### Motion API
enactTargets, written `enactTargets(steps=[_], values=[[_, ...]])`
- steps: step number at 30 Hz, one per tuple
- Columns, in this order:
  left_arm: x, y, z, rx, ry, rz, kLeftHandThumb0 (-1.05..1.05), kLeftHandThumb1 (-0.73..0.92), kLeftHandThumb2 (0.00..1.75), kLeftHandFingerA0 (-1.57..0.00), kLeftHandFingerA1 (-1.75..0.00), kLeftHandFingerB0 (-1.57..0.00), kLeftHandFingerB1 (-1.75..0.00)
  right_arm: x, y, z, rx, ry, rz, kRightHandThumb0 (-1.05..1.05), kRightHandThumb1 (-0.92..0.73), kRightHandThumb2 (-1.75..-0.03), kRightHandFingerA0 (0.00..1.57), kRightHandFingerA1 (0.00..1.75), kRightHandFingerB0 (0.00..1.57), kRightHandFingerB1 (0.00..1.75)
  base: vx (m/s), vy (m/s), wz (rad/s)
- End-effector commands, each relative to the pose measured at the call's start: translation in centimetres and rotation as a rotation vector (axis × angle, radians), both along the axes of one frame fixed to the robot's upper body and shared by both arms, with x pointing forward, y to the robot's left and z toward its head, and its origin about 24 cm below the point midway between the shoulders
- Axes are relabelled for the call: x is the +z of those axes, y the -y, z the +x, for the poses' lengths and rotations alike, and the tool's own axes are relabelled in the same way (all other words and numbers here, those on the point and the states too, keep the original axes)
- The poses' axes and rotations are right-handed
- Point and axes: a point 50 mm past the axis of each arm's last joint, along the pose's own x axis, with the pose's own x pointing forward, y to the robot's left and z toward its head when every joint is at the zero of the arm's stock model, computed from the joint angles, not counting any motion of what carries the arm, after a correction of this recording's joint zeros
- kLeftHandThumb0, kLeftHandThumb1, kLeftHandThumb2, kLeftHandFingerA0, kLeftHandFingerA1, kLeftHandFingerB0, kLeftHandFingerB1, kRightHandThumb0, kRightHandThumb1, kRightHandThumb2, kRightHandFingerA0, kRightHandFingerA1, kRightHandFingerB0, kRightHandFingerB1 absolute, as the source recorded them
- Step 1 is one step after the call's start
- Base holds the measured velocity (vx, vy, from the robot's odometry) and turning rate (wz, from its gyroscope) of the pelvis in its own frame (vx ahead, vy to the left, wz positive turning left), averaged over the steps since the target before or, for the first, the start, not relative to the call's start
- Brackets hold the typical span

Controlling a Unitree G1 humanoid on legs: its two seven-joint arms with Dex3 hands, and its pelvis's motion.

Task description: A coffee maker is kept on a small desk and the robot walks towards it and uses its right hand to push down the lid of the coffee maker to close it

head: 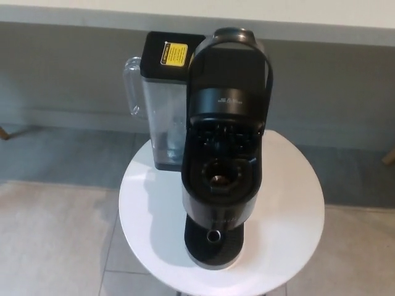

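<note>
A black coffee maker [220, 185] stands on a small round white desk [290, 203]. Its lid [228, 74] is raised upright, with the curved handle at the top, and the round pod chamber [219, 176] below it lies open. A clear water tank [157, 111] with a black cap and a yellow warning label is fixed at the machine's back left. The drip tray [214, 242] faces me at the front. Neither of my hands shows in the head view.
A grey wall band [68, 68] runs behind the desk, with a white counter top above it. Grey and beige floor tiles [49, 234] surround the desk. A wooden leg tip [389, 157] shows at the far right edge.
</note>
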Motion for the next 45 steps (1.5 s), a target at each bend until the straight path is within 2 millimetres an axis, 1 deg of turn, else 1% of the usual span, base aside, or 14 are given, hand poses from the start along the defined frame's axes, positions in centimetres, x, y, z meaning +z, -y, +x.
enactTargets(steps=[1, 12, 14, 19, 22, 23, 27, 29, 31, 36, 38, 40, 41, 45], values=[[0.3, -0.3, -0.4, -0.006, 0.009, 0.013, -0.78, 0.50, 0.86, -0.05, -0.59, -0.04, -0.42, 0.3, 0.3, 0.2, -0.001, 0.016, -0.018, -0.84, -0.64, -1.06, 0.13, 0.50, 0.04, 0.27, 0.05, -0.044, 0.08], [0.2, -0.2, -0.4, -0.010, 0.003, 0.009, -0.74, 0.46, 0.91, -0.01, -0.56, -0.06, -0.46, 0.2, 0.3, 0.2, -0.003, 0.015, -0.012, -0.84, -0.63, -1.03, 0.09, 0.47, 0.05, 0.28, 0.00, -0.012, 0.01], [0.2, -0.2, -0.3, 0.013, 0.005, 0.012, -0.78, 0.48, 0.90, 0.00, -0.56, -0.07, -0.41, 0.2, 0.3, 0.2, -0.018, 0.017, 0.002, -0.84, -0.81, -0.66, 0.16, 0.36, 0.06, 0.23, 0.00, 0.000, 0.00], [0.2, -0.3, -0.1, 0.011, 0.012, 0.014, -0.78, 0.48, 0.89, -0.03, -0.57, -0.07, -0.43, 0.8, 0.8, 1.8, -0.035, 0.084, 0.012, -0.97, -0.69, -1.07, 0.12, 0.47, 0.07, 0.20, 0.00, 0.000, 0.00], [0.2, -0.4, -0.2, 0.007, 0.003, 0.021, -0.75, 0.48, 0.90, -0.02, -0.57, -0.05, -0.42, 2.0, 1.3, 4.5, 0.001, 0.175, 0.008, -0.89, -0.84, -0.66, 0.18, 0.35, 0.00, 0.23, 0.00, 0.000, 0.00], [0.3, -0.4, -0.1, 0.004, 0.004, 0.024, -0.75, 0.48, 0.90, -0.03, -0.57, -0.05, -0.43, 2.6, 1.6, 5.7, 0.019, 0.199, 0.009, -0.92, -0.69, -1.10, 0.15, 0.46, 0.00, 0.20, 0.00, 0.000, 0.00], [0.3, -0.4, -0.1, -0.014, 0.004, 0.026, -0.81, 0.62, 0.60, -0.05, -0.62, -0.02, -0.41, 6.5, 2.1, 11.3, 0.155, 0.353, -0.034, -0.92, -0.91, -0.68, 0.17, 0.32, 0.00, 0.20, 0.00, 0.000, 0.00], [0.1, -0.2, -0.1, 0.010, 0.012, 0.015, -0.78, 0.48, 0.91, -0.02, -0.56, -0.08, -0.44, 10.3, 1.6, 15.1, 0.271, 0.469, -0.090, -1.03, -0.81, -1.21, 0.12, 0.46, 0.00, 0.05, 0.00, 0.000, 0.00], [0.1, -0.1, 0.0, 0.006, 0.015, 0.009, -0.80, 0.49, 0.92, 0.00, -0.57, -0.04, -0.42, 13.0, 1.0, 17.5, 0.331, 0.539, -0.135, -0.97, -0.92, -0.72, 0.17, 0.41, 0.00, 0.20, 0.00, 0.000, 0.00], [0.0, 0.1, 0.1, -0.001, 0.006, 0.009, -0.90, 0.53, 0.92, -0.03, -0.60, -0.05, -0.47, 18.1, -1.5, 21.8, 0.445, 0.664, -0.158, -0.97, -0.92, -0.68, 0.22, 0.51, 0.00, 0.27, 0.00, 0.000, 0.00], [0.0, 0.0, 0.0, 0.002, 0.010, 0.008, -0.86, 0.51, 0.91, -0.01, -0.59, -0.05, -0.48, 19.8, -2.7, 23.0, 0.493, 0.704, -0.158, -0.99, -0.76, -1.15, 0.22, 0.57, 0.05, 0.14, 0.00, 0.000, 0.00], [0.0, 0.0, 0.0, 0.024, 0.019, 0.004, -0.76, 0.46, 0.91, 0.00, -0.57, -0.04, -0.45, 21.5, -4.0, 24.3, 0.541, 0.737, -0.175, -0.94, -0.90, -0.67, 0.28, 0.52, 0.01, 0.30, 0.00, 0.000, 0.00], [0.0, 0.1, -0.1, 0.023, 0.018, 0.002, -0.76, 0.64, 0.60, -0.05, -0.61, -0.03, -0.41, 22.1, -4.5, 24.8, 0.552, 0.747, -0.178, -0.97, -0.72, -1.14, 0.32, 0.62, 0.07, 0.17, 0.00, 0.000, 0.00], [0.0, 0.1, -0.3, 0.033, 0.017, 0.000, -0.79, 0.61, 0.59, -0.04, -0.62, -0.03, -0.45, 24.8, -6.6, 27.1, 0.594, 0.779, -0.197, -1.05, -0.72, -1.16, 0.35, 0.62, 0.08, 0.22, 0.00, 0.000, 0.00]])
